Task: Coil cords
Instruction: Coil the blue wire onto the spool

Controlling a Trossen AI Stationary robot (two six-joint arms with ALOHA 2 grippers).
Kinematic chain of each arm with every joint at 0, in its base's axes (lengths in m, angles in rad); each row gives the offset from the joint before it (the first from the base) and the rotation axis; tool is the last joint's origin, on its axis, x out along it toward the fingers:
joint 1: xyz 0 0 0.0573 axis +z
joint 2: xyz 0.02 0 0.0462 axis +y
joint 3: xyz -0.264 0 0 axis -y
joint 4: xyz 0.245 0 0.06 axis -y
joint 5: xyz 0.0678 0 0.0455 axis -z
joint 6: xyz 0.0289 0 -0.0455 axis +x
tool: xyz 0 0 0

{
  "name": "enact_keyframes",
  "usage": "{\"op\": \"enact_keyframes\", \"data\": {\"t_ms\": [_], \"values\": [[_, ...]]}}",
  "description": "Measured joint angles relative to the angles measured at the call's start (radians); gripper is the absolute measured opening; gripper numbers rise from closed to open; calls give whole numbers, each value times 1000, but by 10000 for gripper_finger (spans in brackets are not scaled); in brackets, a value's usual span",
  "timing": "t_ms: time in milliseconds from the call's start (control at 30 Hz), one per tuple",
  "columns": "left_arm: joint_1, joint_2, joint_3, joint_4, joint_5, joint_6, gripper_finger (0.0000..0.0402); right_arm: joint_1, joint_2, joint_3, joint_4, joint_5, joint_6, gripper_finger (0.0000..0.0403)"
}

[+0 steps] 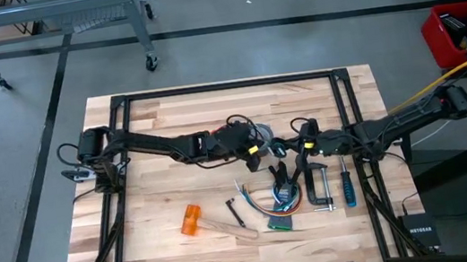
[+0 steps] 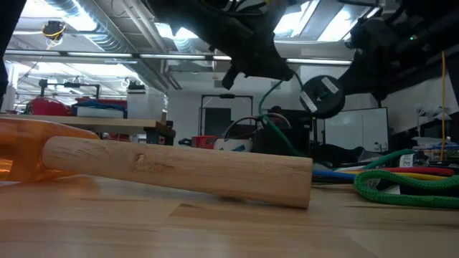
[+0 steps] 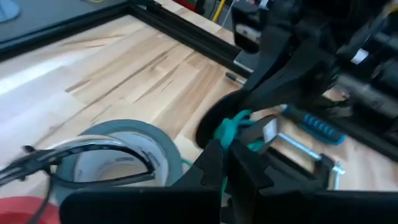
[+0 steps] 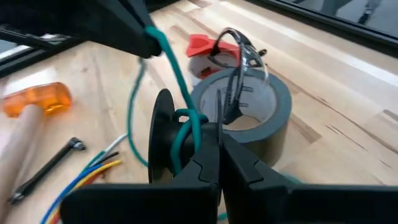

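Now right gripper holds black spool by its rim and left gripper pinches its green cord (image 4: 163, 53), taut diagonally from right gripper (image 4: 219, 140) up to left gripper (image 4: 146, 42).

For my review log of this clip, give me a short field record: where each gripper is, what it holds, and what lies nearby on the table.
left gripper: shut on green cord, raised above the table centre
right gripper: shut on the rim of the black spool of green cord
grey tape roll: flat on the table, dark-framed glasses resting on it
red piece: beyond the tape roll
mallet: on the table, near side
clamp: near side, beside blue screwdriver
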State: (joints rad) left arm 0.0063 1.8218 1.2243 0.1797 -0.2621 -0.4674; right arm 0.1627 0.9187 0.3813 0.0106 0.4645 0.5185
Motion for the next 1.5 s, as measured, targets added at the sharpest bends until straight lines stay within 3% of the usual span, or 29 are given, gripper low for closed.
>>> {"op": "enact_keyframes", "data": {"t_ms": [400, 800, 1100, 1500], "values": [[-12, 2, 0, 67, 29, -50, 0, -2, 176, 3, 265, 59, 38, 1], [-39, 2, 0, 72, 25, -41, 0, -85, 346, 153, 279, 48, 34, 1], [-66, 1, 0, 11, -14, 7, 0, -150, 348, 209, 276, -10, 22, 2], [-92, 37, 3, -29, -76, 22, 0, -151, 348, 212, 315, -30, -3, 2]]}}
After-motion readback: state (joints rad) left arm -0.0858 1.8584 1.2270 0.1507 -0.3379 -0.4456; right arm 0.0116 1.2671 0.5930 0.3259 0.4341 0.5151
